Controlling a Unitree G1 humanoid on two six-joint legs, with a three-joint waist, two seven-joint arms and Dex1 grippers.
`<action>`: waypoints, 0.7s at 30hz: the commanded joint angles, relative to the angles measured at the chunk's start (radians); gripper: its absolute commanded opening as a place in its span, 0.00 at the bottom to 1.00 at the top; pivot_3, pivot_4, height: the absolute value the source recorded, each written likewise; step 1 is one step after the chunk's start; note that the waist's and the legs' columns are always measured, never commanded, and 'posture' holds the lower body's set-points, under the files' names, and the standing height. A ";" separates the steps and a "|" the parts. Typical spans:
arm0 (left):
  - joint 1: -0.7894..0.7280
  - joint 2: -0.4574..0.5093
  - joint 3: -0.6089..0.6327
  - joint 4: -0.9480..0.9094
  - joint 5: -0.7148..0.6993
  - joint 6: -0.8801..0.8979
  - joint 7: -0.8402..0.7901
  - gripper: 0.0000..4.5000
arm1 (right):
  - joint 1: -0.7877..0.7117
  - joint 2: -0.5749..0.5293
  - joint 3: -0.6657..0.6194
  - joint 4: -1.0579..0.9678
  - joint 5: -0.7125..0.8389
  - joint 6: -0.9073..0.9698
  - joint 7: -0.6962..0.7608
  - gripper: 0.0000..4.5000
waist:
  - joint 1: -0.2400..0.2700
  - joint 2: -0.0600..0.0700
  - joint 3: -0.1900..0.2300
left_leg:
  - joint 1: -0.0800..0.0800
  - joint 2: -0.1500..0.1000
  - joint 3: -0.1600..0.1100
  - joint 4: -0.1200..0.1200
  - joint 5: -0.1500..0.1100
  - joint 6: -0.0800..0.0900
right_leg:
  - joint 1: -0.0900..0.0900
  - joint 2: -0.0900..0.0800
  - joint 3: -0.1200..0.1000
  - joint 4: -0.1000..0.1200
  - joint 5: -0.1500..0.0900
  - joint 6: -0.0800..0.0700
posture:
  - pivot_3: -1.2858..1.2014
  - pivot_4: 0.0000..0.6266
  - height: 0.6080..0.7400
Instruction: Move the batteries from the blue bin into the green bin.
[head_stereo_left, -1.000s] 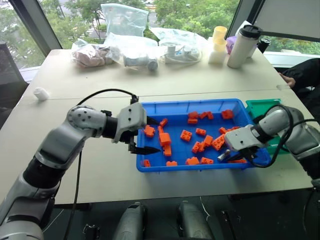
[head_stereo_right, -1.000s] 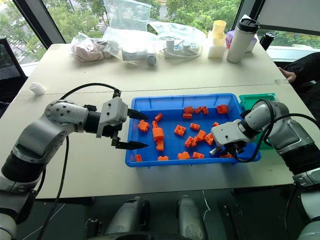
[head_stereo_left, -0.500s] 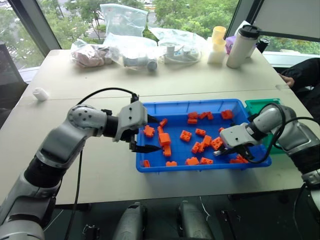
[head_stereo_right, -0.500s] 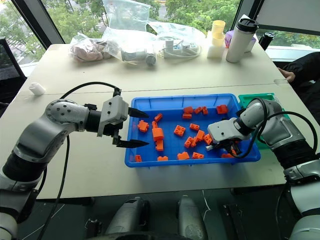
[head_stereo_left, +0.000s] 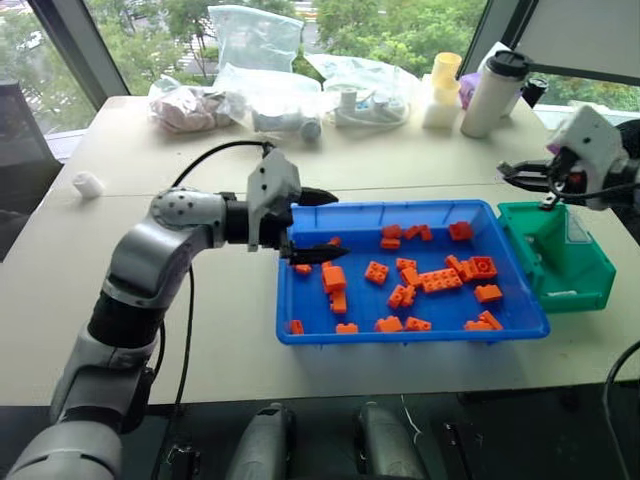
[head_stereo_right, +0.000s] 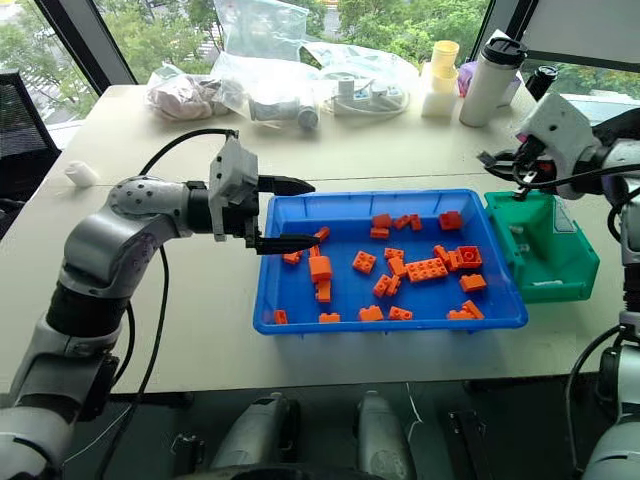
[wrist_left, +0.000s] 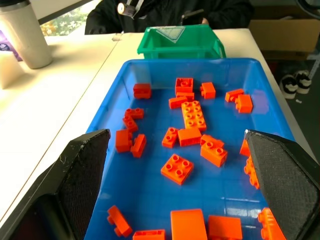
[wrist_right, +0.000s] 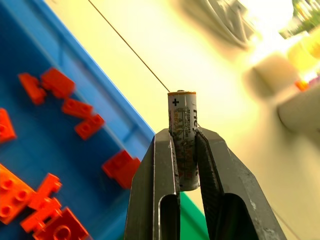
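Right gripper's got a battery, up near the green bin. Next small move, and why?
Probably release it into the green bin. The right gripper is shut on the battery, raised over the bin.

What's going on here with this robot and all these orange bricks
The robot is sorting batteries out of a blue bin of orange bricks. Its right gripper is shut on a battery, held up above the far end of the green bin; it has not let go yet. The left gripper is open, hovering over the other end of the blue bin and holding nothing. No other battery can be made out among the bricks.
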 joint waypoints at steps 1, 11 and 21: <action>-0.048 -0.035 0.008 0.025 -0.001 -0.049 -0.005 1.00 | 0.082 -0.036 -0.091 -0.039 -0.004 0.042 -0.093 0.00 | -0.002 0.001 0.000 | 0.000 0.000 0.001 0.000 0.000 0.000 | 0.000 0.000 0.001 0.000 0.000 0.000 | 0.52 0.24 1.00; -0.037 -0.058 -0.036 0.106 0.073 -0.136 -0.019 1.00 | 0.182 -0.031 -0.145 -0.048 0.050 0.093 -0.155 0.00 | -0.031 0.002 -0.001 | 0.003 0.002 0.003 -0.001 0.000 0.000 | 0.000 0.004 0.004 0.002 0.000 0.000 | 0.52 0.24 1.00; -0.024 -0.037 -0.012 0.062 0.057 -0.103 -0.017 1.00 | 0.151 -0.038 -0.106 -0.013 0.054 0.071 -0.191 0.94 | -0.026 0.002 -0.001 | 0.002 0.001 0.003 0.000 0.000 0.000 | 0.000 0.003 0.004 0.002 0.000 0.000 | 0.52 0.24 1.00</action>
